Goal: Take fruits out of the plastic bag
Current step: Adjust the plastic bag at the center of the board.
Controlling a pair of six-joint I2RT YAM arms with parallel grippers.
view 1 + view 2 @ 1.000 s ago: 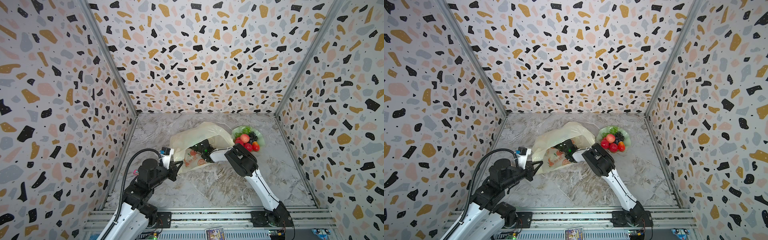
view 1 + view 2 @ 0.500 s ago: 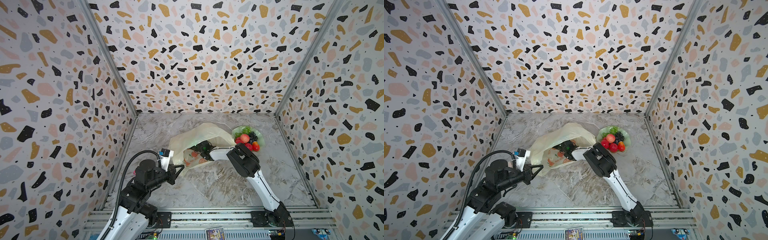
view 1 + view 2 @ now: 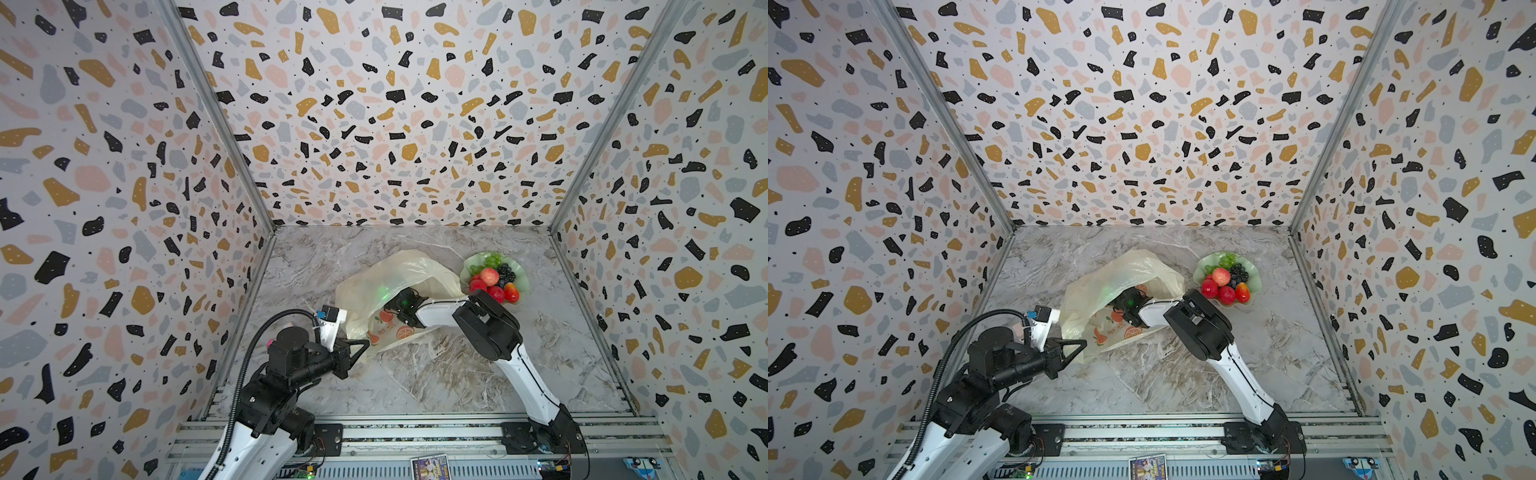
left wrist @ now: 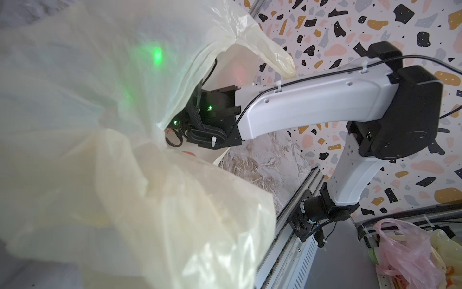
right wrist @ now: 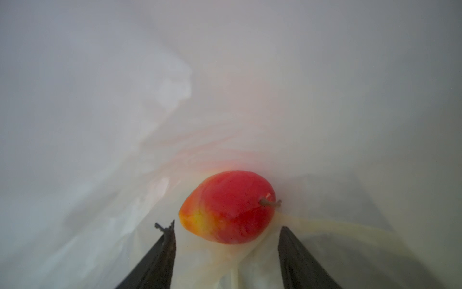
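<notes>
Counter: a grey marble-patterned counter (image 3: 415, 374).
Bag: a thin, translucent cream-yellow plastic bag (image 3: 395, 274) printed with orange-fruit pictures. It lies crumpled near the middle of the counter with its mouth towards the front right, as both top views show (image 3: 1125, 270).
Left tool: the left gripper (image 3: 362, 345) sits at the bag's front-left corner. Its jaws are closed tight on the rim and hold the film up off the counter.
Right tool: the right gripper (image 5: 227, 225) reaches in through the bag's mouth, and the film hides its fingers in both top views. The right wrist view shows its two dark fingers (image 5: 162, 250) spread fairly wide, gripping nothing.
Fruit in bag: a glossy red-yellow mango-like fruit (image 5: 227, 207) with a short brown stem. It rests on the inner film just ahead of and between the fingertips. Whether a tip touches it cannot be told.
Dish: a pale green wavy-edged dish (image 3: 523, 280) stands just beside the bag, towards the counter's right edge.
Fruit out of bag: the fruits (image 3: 489, 275) heaped in the dish are red apples, a green grape bunch, a dark grape bunch and a red-orange one.
</notes>
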